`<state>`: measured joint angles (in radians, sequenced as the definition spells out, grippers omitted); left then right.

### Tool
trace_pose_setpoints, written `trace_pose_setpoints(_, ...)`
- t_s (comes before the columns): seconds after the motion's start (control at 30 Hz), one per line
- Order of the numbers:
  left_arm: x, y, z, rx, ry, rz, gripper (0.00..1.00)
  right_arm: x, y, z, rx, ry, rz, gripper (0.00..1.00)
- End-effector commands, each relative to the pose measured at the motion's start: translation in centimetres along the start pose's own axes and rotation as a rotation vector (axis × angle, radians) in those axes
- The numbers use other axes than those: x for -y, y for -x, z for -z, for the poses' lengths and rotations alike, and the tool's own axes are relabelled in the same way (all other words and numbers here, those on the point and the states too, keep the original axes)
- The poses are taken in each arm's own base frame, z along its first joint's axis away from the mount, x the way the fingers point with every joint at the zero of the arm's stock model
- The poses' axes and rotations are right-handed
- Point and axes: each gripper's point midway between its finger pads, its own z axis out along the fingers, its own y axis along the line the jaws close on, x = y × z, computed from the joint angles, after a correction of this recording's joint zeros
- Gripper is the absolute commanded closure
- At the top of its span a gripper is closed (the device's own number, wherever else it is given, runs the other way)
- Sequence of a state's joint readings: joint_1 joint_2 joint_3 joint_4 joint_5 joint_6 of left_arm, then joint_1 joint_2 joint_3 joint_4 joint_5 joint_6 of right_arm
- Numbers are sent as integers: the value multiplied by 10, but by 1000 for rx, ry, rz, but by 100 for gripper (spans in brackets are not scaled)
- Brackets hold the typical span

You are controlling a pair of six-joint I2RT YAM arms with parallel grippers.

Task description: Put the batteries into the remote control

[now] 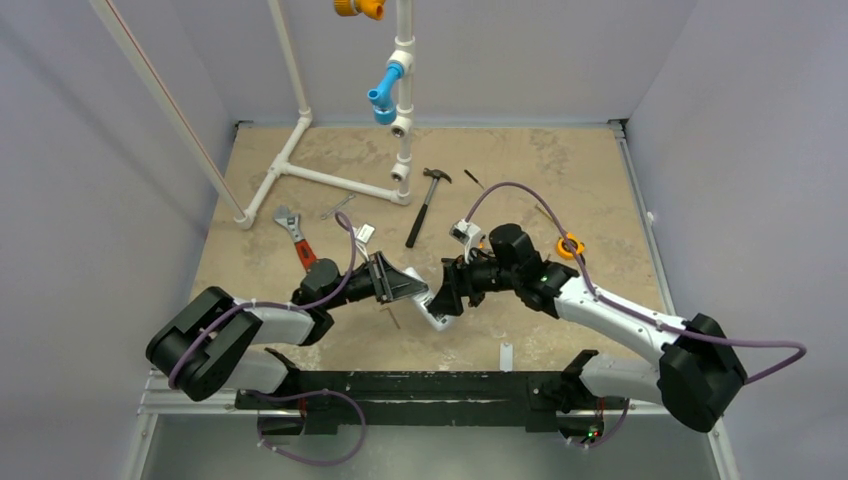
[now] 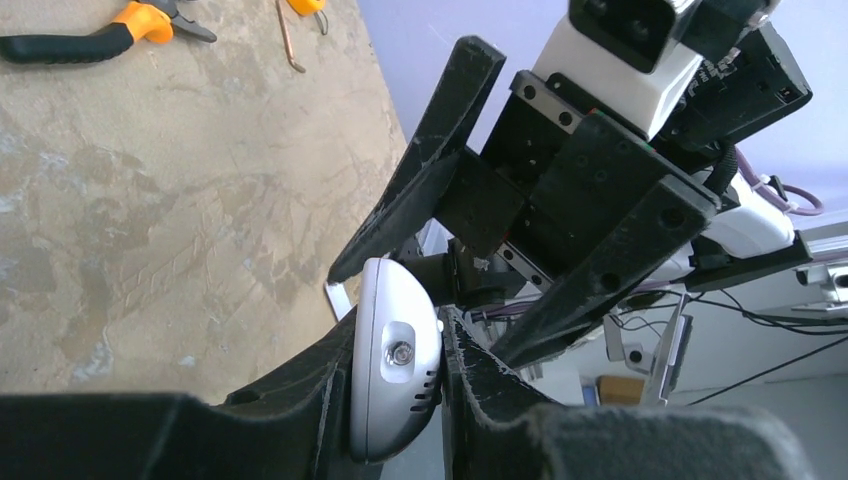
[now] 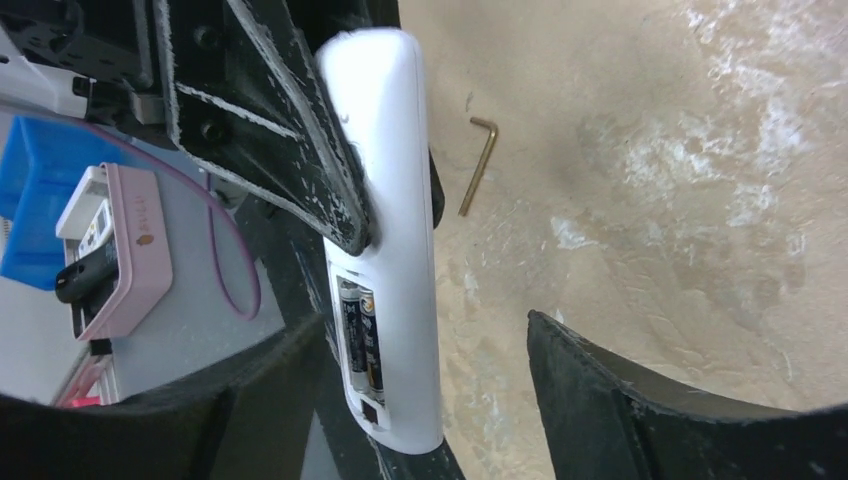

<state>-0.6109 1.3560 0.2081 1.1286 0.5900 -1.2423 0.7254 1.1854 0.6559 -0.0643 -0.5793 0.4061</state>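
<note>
Two batteries [image 3: 360, 342] sit in one remote control [image 3: 395, 200], pinched by the left tool [image 2: 400, 360]; the right tool [image 3: 430, 330] is spread.

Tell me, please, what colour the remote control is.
The remote control is white, clearest in the right wrist view.

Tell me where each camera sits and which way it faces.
Top external: above and behind the bases, looking down at the table; both arms show, left pincer and right pincer meeting at the remote control.
Left wrist: looks along its own fingers, clamped on the remote's end; the open right pincer faces it.
Right wrist: looks past its own fingers at the batteries seated in the remote.
Shared: both wrist views show the remote and the opposite pincer.
</note>
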Motion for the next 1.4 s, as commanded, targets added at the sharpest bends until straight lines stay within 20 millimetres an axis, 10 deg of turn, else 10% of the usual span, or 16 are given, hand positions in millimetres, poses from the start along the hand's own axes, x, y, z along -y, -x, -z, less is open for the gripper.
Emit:
trace_pose_setpoints(0.0, 25, 6, -8, -10, -104, -50, 100, -12, 27, 13, 102, -1, 83, 26)
trace_pose_setpoints(0.3, 15, 7, -10, 1, -99, -34, 100, 16, 45, 53, 207, -308, -31, 25)
trace_pose_setpoints(0.7, 2, 15, -6, -1, 78, -149, 100, 84, -47, 127, 35, -916, -403, 37)
trace_pose_setpoints(0.97, 6, 13, -8, -12, 54, -149, 100, 86, -95, 112, -83, -1008, -467, 28)
trace_pose_setpoints(1.37, 9, 15, -2, -14, 85, -212, 100, 95, -142, 94, -102, -947, -602, 57)
